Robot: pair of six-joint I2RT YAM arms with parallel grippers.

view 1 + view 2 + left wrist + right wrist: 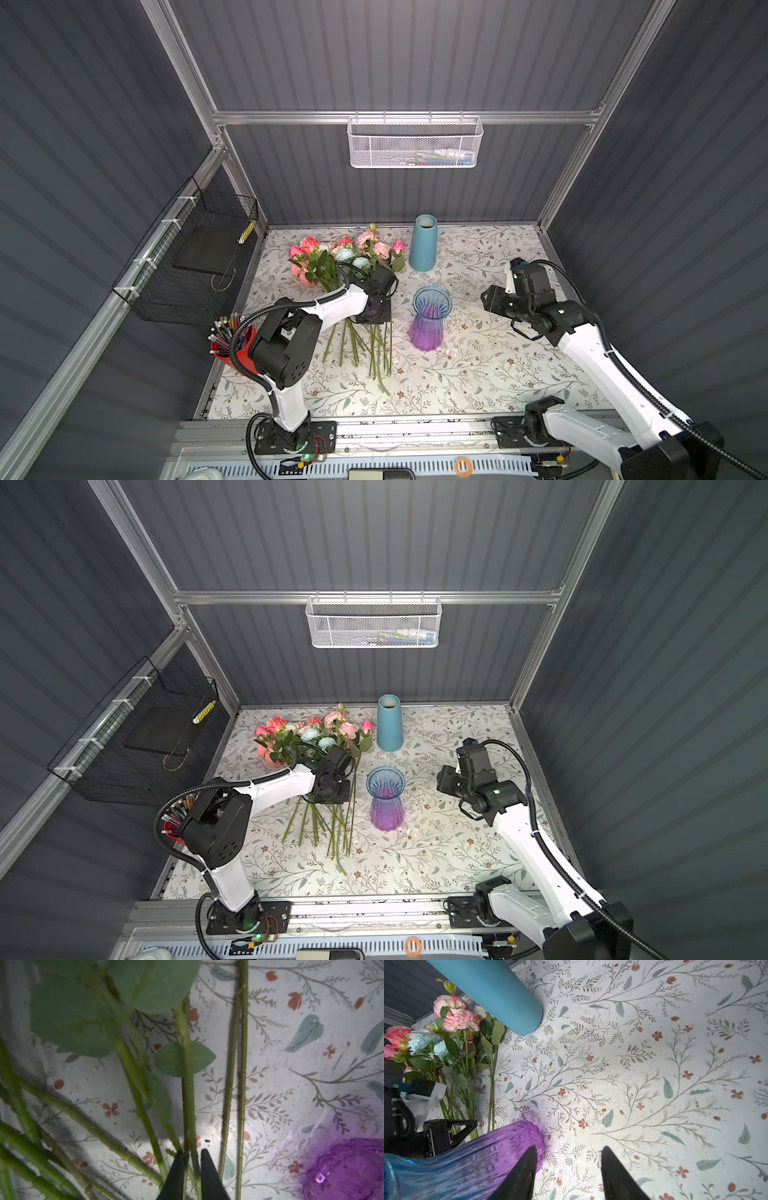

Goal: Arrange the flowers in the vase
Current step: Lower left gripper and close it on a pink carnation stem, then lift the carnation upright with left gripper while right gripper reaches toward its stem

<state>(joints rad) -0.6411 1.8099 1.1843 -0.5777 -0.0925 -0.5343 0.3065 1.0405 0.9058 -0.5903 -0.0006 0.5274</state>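
Left wrist: left hand apparently pinching a flower stem; right wrist: right hand gapes over open tabletop beside vase.

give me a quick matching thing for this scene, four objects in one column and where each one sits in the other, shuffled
Things
1. blue-to-purple glass vase
2. teal vase
3. white mesh basket
4. red pencil cup

Places
a. hung high up, off the table
b. at the table's left edge
c. mid-table, just right of the flowers
d. at the table's back edge

Pairs: 1-c, 2-d, 3-a, 4-b
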